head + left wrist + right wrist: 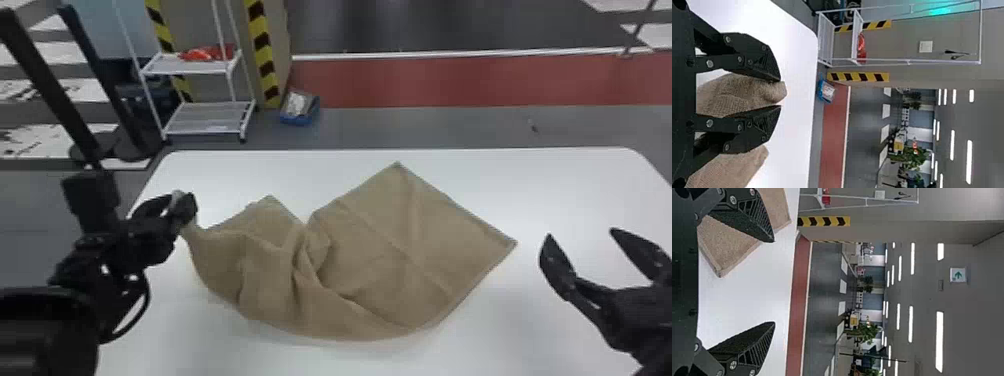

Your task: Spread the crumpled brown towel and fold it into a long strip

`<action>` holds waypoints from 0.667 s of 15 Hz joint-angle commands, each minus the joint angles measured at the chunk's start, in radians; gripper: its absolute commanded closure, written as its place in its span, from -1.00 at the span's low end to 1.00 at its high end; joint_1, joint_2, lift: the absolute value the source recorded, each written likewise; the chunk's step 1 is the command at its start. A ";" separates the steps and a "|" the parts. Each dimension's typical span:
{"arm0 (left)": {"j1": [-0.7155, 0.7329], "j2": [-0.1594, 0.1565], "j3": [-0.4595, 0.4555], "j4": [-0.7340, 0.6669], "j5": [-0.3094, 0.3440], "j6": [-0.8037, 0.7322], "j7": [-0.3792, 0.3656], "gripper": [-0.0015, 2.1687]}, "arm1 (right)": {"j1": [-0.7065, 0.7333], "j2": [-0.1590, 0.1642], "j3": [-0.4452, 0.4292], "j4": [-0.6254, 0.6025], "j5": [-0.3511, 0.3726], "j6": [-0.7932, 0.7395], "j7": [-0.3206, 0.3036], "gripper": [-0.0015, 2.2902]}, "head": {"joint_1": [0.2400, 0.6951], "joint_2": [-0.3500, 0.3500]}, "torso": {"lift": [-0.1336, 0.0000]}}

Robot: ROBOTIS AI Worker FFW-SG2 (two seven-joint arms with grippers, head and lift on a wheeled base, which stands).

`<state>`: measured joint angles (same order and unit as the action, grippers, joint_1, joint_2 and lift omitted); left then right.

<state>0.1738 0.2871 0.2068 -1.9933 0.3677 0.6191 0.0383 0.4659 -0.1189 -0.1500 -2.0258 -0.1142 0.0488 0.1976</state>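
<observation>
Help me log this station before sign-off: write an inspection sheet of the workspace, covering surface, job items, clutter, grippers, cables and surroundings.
Surface: white table, under the towel.
Job's things: brown towel, flatter on the right, rumpled in the middle and left; not yet a strip.
Clutter: blue box on the floor beyond the table; red items on the rack's upper shelf.
Grippers: left gripper is letting go of the towel's left end; right gripper open, right of the towel.
Cables: black cable looping at the left arm.
Surroundings: white rack and striped posts behind.
</observation>
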 commanded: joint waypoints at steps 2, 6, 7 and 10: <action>-0.051 -0.016 -0.026 0.080 -0.061 -0.018 0.017 -0.96 | 0.002 0.001 -0.010 -0.037 0.008 0.119 0.002 -0.78 | 1.00 0.30 | -0.86; -0.050 -0.023 -0.092 0.071 -0.130 -0.193 0.184 -0.96 | -0.035 -0.001 -0.049 -0.027 0.022 0.190 0.184 -0.78 | 1.00 0.37 | -0.86; -0.056 -0.031 -0.129 0.084 -0.213 -0.236 0.261 -0.96 | -0.035 -0.001 -0.049 -0.027 0.050 0.190 0.190 -0.78 | 1.00 0.38 | -0.86; -0.085 -0.052 -0.182 0.131 -0.323 -0.273 0.333 -0.96 | -0.035 -0.001 -0.054 -0.025 0.090 0.221 0.192 -0.84 | 1.00 0.37 | -0.86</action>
<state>0.1023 0.2402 0.0469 -1.8830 0.0811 0.3538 0.3598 0.4311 -0.1186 -0.1986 -2.0517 -0.0341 0.2595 0.3883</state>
